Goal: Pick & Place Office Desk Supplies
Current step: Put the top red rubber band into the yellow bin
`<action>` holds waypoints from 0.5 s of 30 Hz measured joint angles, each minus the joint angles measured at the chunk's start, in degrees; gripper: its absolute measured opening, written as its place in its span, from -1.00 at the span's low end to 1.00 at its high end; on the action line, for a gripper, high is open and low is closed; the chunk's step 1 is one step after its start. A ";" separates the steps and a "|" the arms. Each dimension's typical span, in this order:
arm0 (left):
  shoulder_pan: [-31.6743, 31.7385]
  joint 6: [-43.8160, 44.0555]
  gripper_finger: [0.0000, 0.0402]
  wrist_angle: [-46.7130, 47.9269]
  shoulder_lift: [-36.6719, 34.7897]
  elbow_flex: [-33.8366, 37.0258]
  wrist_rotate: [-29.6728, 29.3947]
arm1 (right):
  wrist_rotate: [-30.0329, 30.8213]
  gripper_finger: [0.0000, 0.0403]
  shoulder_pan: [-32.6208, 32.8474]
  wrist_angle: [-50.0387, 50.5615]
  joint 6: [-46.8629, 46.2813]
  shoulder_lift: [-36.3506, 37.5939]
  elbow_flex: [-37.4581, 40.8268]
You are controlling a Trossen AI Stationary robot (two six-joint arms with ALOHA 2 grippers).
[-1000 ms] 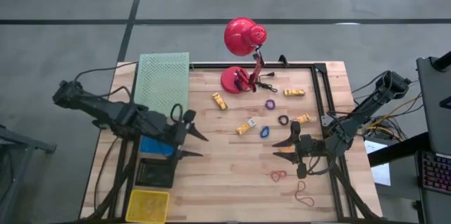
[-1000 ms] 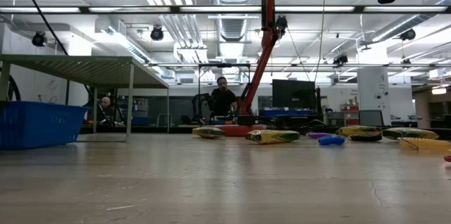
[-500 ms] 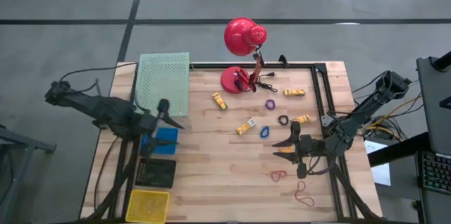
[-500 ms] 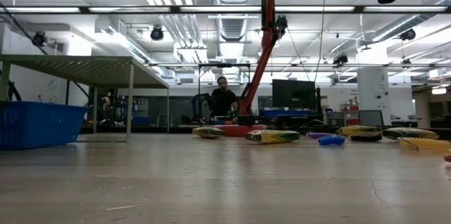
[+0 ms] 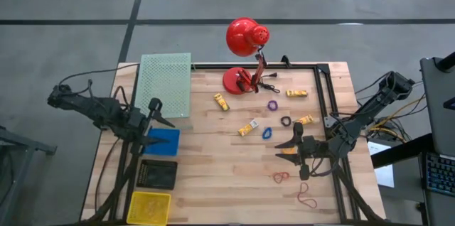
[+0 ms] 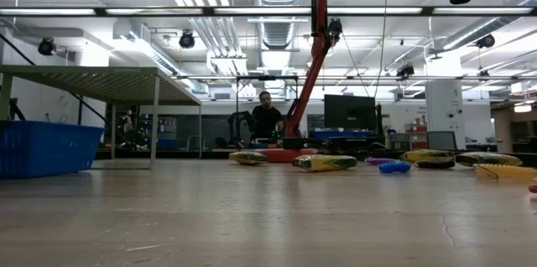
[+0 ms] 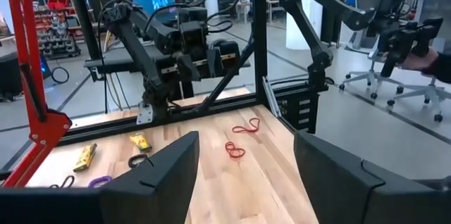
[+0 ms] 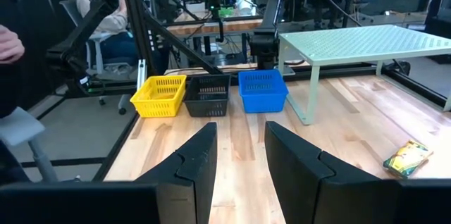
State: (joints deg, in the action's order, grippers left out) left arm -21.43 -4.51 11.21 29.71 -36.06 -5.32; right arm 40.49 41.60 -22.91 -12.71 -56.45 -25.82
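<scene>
The office desk supplies lie loose on the wooden table (image 5: 234, 162). There are yellow pieces (image 5: 222, 101) (image 5: 248, 127) (image 5: 297, 93), a purple ring (image 5: 272, 104), a blue ring (image 5: 267, 133), a black ring (image 5: 286, 121) and red rubber bands (image 5: 281, 178) (image 5: 307, 199). My left gripper (image 5: 162, 116) (image 7: 245, 139) hangs open near the table's left edge, beside the blue basket (image 5: 162, 141), with nothing between its fingers. My right gripper (image 5: 288, 144) (image 8: 241, 129) hovers at the right, near the rings. It is open by a narrow gap and holds nothing.
A red desk lamp (image 5: 245, 55) stands at the far middle. A green mesh shelf (image 5: 165, 84) stands at the far left. A black basket (image 5: 157, 174) and a yellow basket (image 5: 149, 207) sit along the left edge, nearer than the blue one. A black frame rail (image 5: 323, 91) runs along the right side.
My left gripper has drawn back toward the table's left edge and a little toward the far edge. It has stayed open. My right gripper and the supplies have kept still.
</scene>
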 joint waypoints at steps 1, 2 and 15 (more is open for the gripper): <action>0.00 0.00 0.16 0.02 0.02 0.03 0.00 | 0.02 -0.42 0.00 0.01 0.44 0.00 0.02; 0.00 0.00 0.16 0.02 0.17 0.03 -0.01 | 0.02 -0.42 0.00 -0.01 0.96 0.00 0.01; 0.00 0.02 0.16 0.10 0.50 0.03 -0.02 | 10.74 -0.42 -1.25 -15.12 -25.50 -1.92 0.00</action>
State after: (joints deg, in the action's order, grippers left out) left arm -21.43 -4.50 11.31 30.22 -36.03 -5.34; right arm 51.23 40.36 -38.03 -38.21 -58.37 -25.82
